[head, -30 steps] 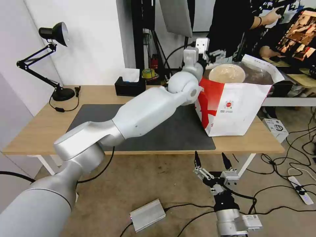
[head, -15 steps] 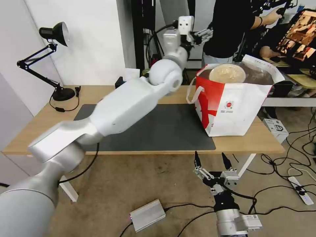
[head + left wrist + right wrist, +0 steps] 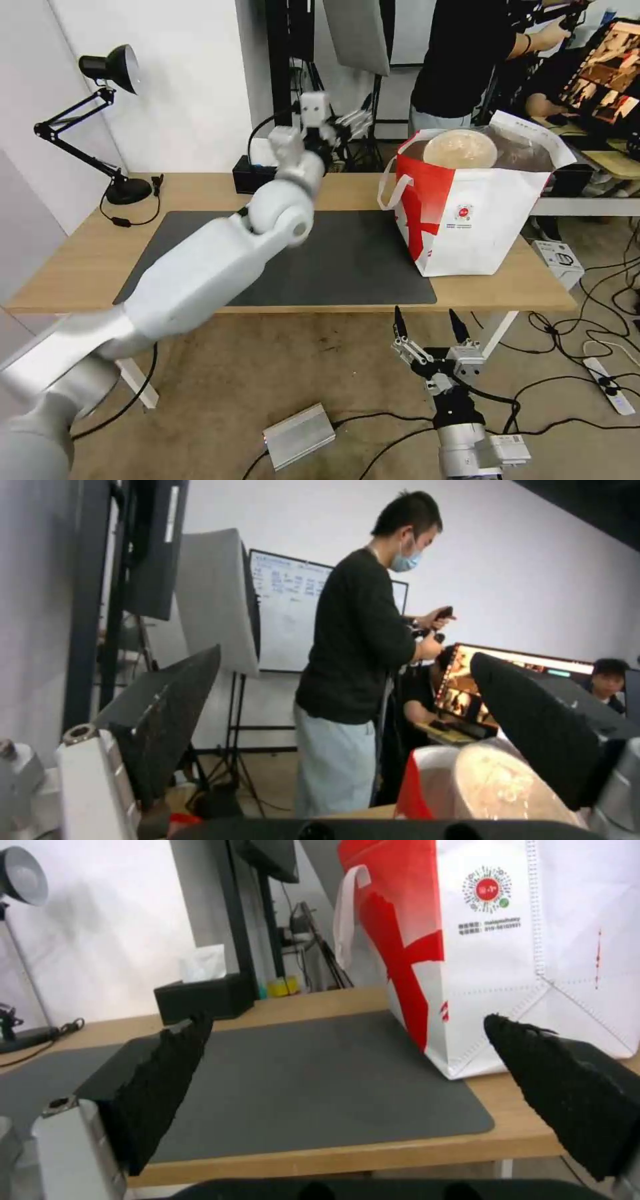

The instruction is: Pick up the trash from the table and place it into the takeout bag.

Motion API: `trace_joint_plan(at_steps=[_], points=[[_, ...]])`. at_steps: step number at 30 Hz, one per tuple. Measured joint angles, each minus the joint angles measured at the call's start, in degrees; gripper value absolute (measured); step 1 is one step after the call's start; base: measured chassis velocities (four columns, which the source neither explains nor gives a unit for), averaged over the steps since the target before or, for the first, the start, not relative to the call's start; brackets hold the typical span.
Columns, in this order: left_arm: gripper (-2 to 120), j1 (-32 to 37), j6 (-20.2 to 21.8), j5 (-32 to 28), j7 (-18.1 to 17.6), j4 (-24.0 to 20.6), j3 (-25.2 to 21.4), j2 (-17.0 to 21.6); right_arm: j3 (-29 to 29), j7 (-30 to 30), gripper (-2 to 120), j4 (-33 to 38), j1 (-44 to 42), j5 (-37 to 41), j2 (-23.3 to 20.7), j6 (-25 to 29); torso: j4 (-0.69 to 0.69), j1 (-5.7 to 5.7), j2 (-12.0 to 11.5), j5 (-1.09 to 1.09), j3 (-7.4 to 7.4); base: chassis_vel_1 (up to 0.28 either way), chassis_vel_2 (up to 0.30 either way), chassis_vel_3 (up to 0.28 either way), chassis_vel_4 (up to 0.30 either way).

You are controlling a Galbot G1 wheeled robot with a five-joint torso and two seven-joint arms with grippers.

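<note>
The takeout bag (image 3: 480, 220) stands upright at the right end of the table (image 3: 80, 260), at the edge of the dark grey mat (image 3: 360, 260). A beige bowl (image 3: 460, 148) of trash rests in its open mouth, and it also shows in the left wrist view as the bowl (image 3: 497, 785) in the bag (image 3: 410, 800). My left gripper (image 3: 352, 120) hangs open and empty above the table's back edge, left of the bag. Its fingers (image 3: 167, 715) are spread wide. My right gripper (image 3: 430, 327) is open below the table's front edge, facing the bag (image 3: 493, 940) and mat (image 3: 300, 1080).
A black tissue box (image 3: 257, 177) sits at the table's back edge under my left wrist, and a desk lamp (image 3: 110, 67) stands at the far left. A person stands behind the table. A silver box (image 3: 299, 435) and cables lie on the floor.
My left arm has swung left, carrying its open gripper from beside the bag's mouth to above the tissue box. The right arm and the bag have not moved.
</note>
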Motion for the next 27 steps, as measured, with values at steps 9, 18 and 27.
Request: trace_joint_plan(at_steps=[9, 18, 27], points=[[100, 8.3, -0.05, 3.33, 0.08, -6.65, -5.52, 5.45, 0.0, 0.0, 100, 0.0, 0.0, 0.0, 0.0, 0.0, 0.01, 0.0, 0.01, 0.0, 0.0, 0.0, 0.0, 0.0, 0.0], [100, 16.31, -0.09, 6.23, 0.88, -10.92, -10.89, 7.9, 0.0, 0.0, 100, 0.0, 0.0, 0.0, 0.0, 0.0, 0.0, 0.0, 0.0, 0.01, 0.0, 0.0, 0.0, 0.0, 0.0], [100, 27.58, -0.49, 10.7, 2.84, -16.11, -18.94, 10.74, 0.0, 0.0, 100, 0.0, 0.0, 0.0, 0.0, 0.0, 0.01, 0.0, 0.0, 0.01, 0.0, 0.0, 0.0, 0.0, 0.0]])
